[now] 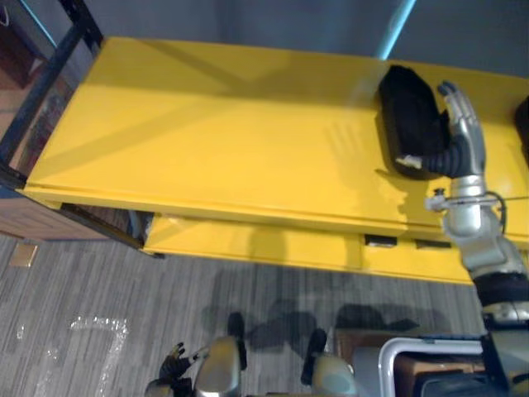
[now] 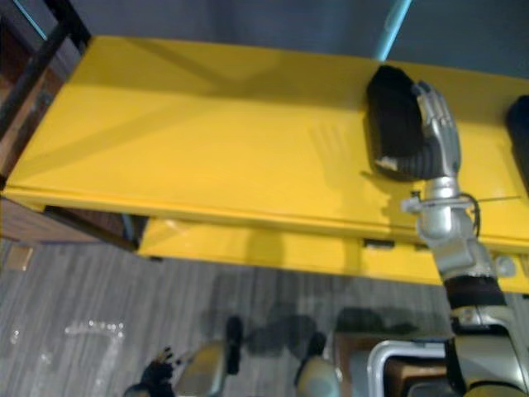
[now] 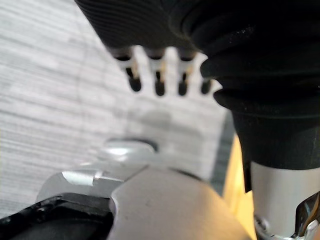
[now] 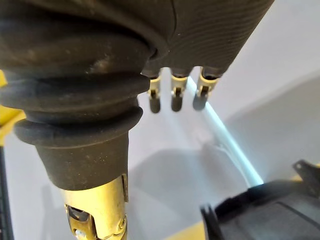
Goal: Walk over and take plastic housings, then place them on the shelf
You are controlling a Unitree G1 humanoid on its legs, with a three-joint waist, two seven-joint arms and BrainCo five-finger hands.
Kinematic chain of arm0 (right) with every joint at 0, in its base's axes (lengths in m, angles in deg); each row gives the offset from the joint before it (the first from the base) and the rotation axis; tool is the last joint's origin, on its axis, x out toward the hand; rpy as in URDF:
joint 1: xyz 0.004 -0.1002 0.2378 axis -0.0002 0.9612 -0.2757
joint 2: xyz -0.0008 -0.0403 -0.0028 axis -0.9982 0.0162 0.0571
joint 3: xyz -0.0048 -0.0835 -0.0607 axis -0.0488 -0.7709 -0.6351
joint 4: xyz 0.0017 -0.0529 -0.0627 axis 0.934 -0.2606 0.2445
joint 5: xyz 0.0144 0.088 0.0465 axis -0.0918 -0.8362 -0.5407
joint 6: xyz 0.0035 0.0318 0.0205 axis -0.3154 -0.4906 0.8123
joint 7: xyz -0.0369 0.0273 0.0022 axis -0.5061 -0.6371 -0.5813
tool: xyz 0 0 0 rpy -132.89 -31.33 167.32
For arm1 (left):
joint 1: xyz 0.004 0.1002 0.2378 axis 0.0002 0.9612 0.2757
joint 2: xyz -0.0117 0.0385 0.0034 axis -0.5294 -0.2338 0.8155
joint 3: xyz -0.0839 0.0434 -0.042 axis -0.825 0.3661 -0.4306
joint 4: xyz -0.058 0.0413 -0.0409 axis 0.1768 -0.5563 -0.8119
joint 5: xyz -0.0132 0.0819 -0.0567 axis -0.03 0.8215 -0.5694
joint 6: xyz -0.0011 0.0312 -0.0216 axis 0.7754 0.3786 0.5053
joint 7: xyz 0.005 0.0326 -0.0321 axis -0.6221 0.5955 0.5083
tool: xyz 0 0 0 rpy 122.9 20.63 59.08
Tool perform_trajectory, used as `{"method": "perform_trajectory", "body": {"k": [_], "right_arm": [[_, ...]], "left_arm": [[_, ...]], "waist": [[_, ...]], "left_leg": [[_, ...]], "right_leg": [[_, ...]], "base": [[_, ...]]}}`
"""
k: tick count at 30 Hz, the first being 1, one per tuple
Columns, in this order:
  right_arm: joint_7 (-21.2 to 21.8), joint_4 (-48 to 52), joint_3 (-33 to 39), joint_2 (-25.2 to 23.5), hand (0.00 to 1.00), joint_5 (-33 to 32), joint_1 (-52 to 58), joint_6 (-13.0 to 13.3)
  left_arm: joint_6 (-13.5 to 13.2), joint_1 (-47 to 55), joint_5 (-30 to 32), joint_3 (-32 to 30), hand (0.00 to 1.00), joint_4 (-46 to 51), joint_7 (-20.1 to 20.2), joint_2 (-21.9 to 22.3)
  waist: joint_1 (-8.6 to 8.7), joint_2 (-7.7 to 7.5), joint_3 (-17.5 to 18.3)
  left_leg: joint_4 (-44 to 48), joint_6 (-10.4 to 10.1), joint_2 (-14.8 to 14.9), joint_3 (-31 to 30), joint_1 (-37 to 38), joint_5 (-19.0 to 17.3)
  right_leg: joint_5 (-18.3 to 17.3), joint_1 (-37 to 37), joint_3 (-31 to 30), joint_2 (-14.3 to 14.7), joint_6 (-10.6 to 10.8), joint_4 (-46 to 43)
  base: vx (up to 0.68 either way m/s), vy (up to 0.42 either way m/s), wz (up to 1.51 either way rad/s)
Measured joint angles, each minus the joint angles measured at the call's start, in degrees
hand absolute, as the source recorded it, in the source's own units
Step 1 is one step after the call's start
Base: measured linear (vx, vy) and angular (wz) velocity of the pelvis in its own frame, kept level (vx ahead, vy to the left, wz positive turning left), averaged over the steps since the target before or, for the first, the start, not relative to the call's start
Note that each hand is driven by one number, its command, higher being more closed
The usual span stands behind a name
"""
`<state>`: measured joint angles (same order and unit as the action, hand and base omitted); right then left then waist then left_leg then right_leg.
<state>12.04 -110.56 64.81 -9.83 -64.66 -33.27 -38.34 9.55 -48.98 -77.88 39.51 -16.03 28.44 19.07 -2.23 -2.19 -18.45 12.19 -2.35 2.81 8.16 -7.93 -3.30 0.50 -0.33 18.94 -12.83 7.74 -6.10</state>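
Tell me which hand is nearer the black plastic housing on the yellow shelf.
Right. The right hand is close beside the black plastic housing on the yellow shelf; the left hand hangs low near the grey floor, far from it.

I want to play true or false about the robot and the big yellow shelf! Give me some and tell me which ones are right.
1. A black plastic housing lies on top of the yellow shelf. True.
2. The right hand has its fingers curled tight around the housing. False: its fingers are straight, and the hand is right beside the housing.
3. The left hand is up on the shelf too. False: it hangs low over the grey floor, with its fingers relaxed.
4. Another dark object peeks in at the right edge of the shelf. True.
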Motion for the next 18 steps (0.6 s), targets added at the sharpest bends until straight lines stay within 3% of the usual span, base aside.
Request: {"method": "perform_trajectory", "body": {"k": [3, 6, 8, 10, 15, 18], "right_arm": [[-0.5, 0.0, -0.1, -1.5, 0.00, -2.2, 0.5, -0.7], [-0.7, 0.9, 4.4, -7.1, 0.00, -12.1, 1.8, -4.6], [-0.3, 3.3, 11.1, -12.8, 0.00, -19.7, 4.7, -7.9], [2.0, 5.5, 13.5, -15.8, 0.00, -24.9, 8.0, -10.3], [6.8, 6.4, 15.1, -21.6, 0.00, -30.1, 14.2, -16.6], [7.0, 4.1, 17.6, -22.3, 0.00, -32.5, 14.4, -17.4]], "left_arm": [[0.0, 0.1, 1.2, 0.0, 0.00, -0.8, 0.1, 0.1], [0.0, 0.2, 1.2, -0.1, 0.00, -2.2, 0.0, 0.1], [0.2, 0.7, 1.2, -0.1, 0.00, -2.2, -0.1, 0.3], [0.7, 1.4, 1.3, -0.7, 0.00, -2.2, -0.4, 0.7], [0.8, 2.8, 2.1, -2.3, 0.00, -2.4, -1.8, 1.7], [1.0, 2.7, 2.1, -2.3, 0.00, -2.4, -2.5, 1.9]], "waist": [[0.12, -0.04, 0.8], [0.15, -0.53, 2.5], [0.12, -0.82, 3.6], [0.33, -1.06, 5.0], [1.78, -0.72, 7.2], [1.97, -0.44, 7.6]], "left_leg": [[-0.8, 0.0, -0.1, 0.1, 0.2, 0.4], [-3.6, -0.4, -0.5, 0.4, 1.1, 1.7], [-5.5, -0.6, -0.6, 0.6, 2.6, 2.3], [-7.2, -0.6, -0.6, 1.1, 3.8, 2.8], [-15.2, -1.0, -0.8, 2.5, 10.3, 5.6], [-17.2, -1.1, -0.8, 3.3, 12.1, 6.3]], "right_leg": [[0.1, 0.0, -0.1, 0.0, 0.1, 0.1], [0.1, 0.0, -0.2, -0.1, 0.0, 1.2], [0.3, -0.7, -0.3, 0.0, -0.1, 2.0], [0.4, -1.1, -0.5, 0.0, 0.1, 2.7], [0.8, -3.5, -1.7, 0.8, 0.4, 4.2], [0.8, -4.5, -1.7, 1.0, 0.4, 4.7]], "base": [[-0.05, -0.004, -0.01], [-0.01, -0.002, 0.00], [0.01, -0.008, -0.03], [0.06, -0.018, -0.10], [0.09, -0.022, -0.18], [0.06, -0.018, -0.08]]}}
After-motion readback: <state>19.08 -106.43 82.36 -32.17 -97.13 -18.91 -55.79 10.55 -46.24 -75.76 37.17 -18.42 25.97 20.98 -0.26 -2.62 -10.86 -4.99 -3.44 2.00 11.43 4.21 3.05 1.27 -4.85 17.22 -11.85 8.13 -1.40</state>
